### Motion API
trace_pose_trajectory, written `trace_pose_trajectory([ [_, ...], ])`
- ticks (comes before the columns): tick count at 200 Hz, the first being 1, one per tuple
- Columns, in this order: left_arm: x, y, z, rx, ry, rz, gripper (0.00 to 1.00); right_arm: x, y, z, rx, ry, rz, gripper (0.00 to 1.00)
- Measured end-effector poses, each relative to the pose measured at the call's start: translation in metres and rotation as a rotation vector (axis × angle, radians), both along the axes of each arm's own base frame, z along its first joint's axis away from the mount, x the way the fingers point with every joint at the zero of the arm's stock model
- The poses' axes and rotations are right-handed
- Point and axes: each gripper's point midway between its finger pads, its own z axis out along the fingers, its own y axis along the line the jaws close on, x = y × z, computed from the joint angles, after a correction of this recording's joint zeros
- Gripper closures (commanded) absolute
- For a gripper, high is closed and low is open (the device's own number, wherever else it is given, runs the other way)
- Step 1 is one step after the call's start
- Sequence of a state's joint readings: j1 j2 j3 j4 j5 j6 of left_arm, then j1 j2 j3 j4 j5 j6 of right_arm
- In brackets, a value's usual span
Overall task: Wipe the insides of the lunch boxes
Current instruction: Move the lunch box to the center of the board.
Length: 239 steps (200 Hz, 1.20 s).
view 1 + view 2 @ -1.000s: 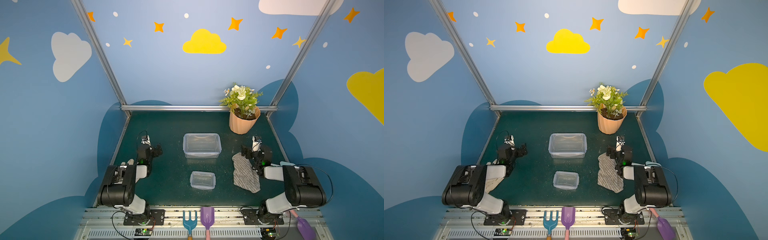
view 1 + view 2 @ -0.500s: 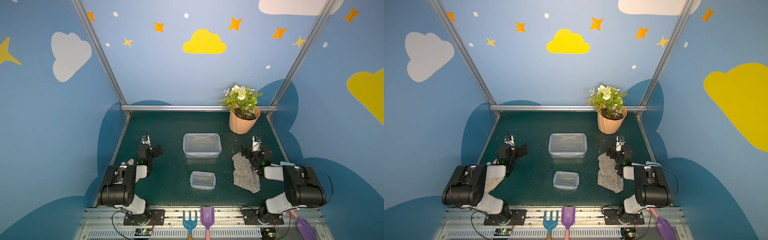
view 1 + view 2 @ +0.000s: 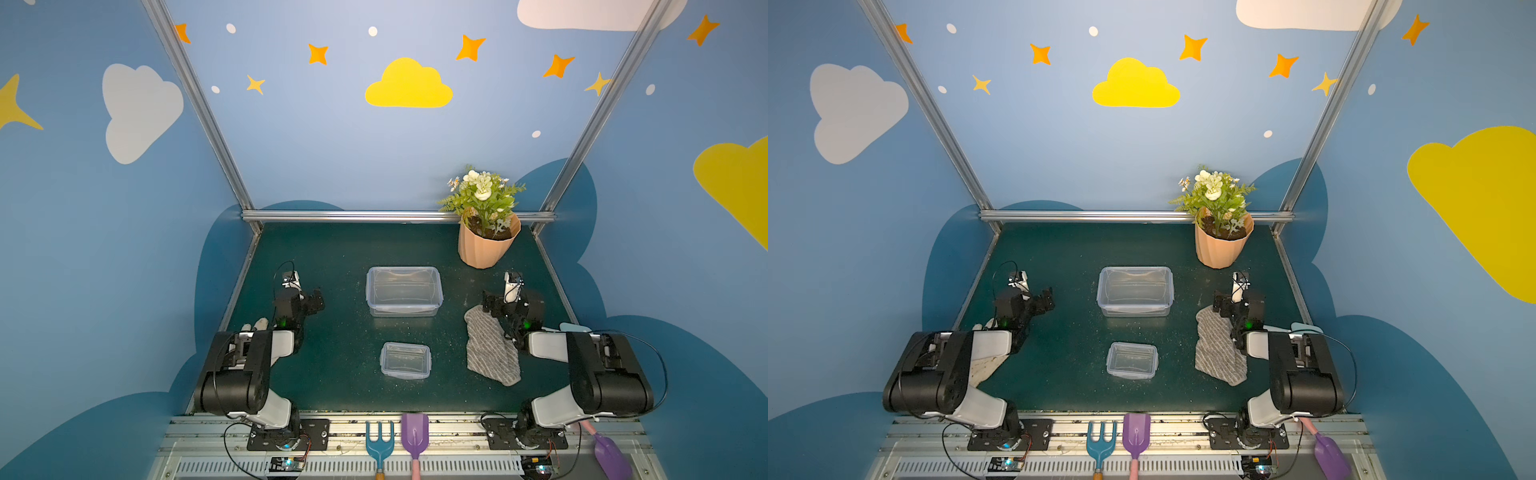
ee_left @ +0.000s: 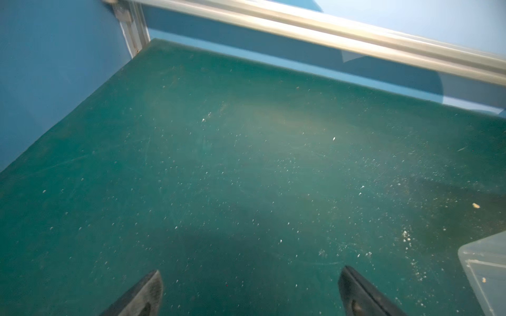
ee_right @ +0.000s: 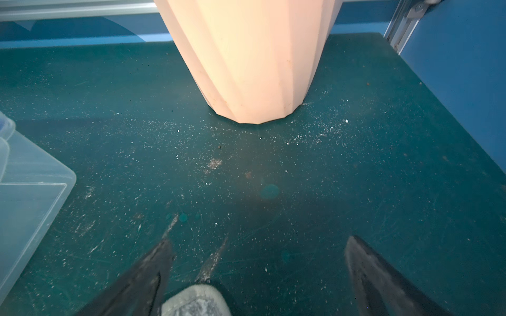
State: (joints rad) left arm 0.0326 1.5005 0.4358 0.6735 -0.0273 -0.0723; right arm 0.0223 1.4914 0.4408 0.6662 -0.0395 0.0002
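Two clear lunch boxes sit mid-mat in both top views: the large one [image 3: 403, 291] [image 3: 1135, 290] farther back, the small one [image 3: 405, 360] [image 3: 1132, 360] nearer the front. A grey striped cloth [image 3: 490, 349] [image 3: 1219, 351] lies crumpled to their right. My left gripper [image 3: 313, 300] [image 4: 250, 272] hangs open over bare mat, left of the large box, whose corner [image 4: 484, 273] shows in the left wrist view. My right gripper [image 3: 490, 303] [image 5: 260, 240] stands open and empty at the cloth's far end; a cloth corner [image 5: 195, 301] lies below its jaws. The large box's side [image 5: 27, 197] shows in the right wrist view.
A peach flower pot [image 3: 486, 245] [image 5: 252, 60] stands at the back right, just beyond my right gripper. White crumbs speckle the green mat [image 3: 340, 332]. A blue toy fork [image 3: 379, 442] and purple shovels [image 3: 414, 436] lie on the front rail. Blue walls and aluminium posts enclose the mat.
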Motion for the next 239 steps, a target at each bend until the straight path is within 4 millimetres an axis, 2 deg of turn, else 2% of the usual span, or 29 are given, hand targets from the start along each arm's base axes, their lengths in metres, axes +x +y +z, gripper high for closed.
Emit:
trace_pose_trajectory([
  [16, 0.001, 0.001, 0.017, 0.001, -0.006, 0.008, 0.00, 0.009, 0.001, 0.022, 0.002, -0.006, 0.003, 0.03],
  [35, 0.004, 0.000, 0.054, -0.006, -0.059, 0.005, 0.00, 0.017, 0.004, 0.052, 0.016, -0.036, 0.013, 0.03],
  [59, -0.001, -0.013, 0.091, -0.016, -0.095, -0.026, 0.00, 0.015, 0.010, 0.067, 0.050, -0.007, 0.040, 0.03],
  [65, -0.006, -0.022, 0.101, -0.021, -0.105, -0.049, 0.00, 0.013, 0.015, 0.070, 0.066, 0.014, 0.055, 0.03],
  [87, -0.020, -0.056, 0.121, -0.054, -0.104, -0.147, 0.00, 0.003, 0.031, 0.083, 0.113, 0.058, 0.105, 0.03],
  [125, -0.051, -0.129, 0.146, -0.120, -0.063, -0.360, 0.02, -0.033, 0.081, 0.118, 0.198, 0.094, 0.250, 0.04],
  [154, -0.077, -0.171, 0.147, -0.167, 0.028, -0.488, 0.05, -0.069, 0.120, 0.127, 0.268, 0.156, 0.360, 0.05],
  [181, -0.109, -0.204, 0.130, -0.199, 0.156, -0.591, 0.07, -0.104, 0.150, 0.126, 0.348, 0.230, 0.436, 0.05],
  [211, -0.149, -0.236, 0.104, -0.205, 0.307, -0.691, 0.09, -0.151, 0.176, 0.098, 0.417, 0.375, 0.499, 0.06],
  [239, -0.172, -0.251, 0.085, -0.208, 0.407, -0.733, 0.09, -0.188, 0.187, 0.063, 0.460, 0.527, 0.510, 0.09],
])
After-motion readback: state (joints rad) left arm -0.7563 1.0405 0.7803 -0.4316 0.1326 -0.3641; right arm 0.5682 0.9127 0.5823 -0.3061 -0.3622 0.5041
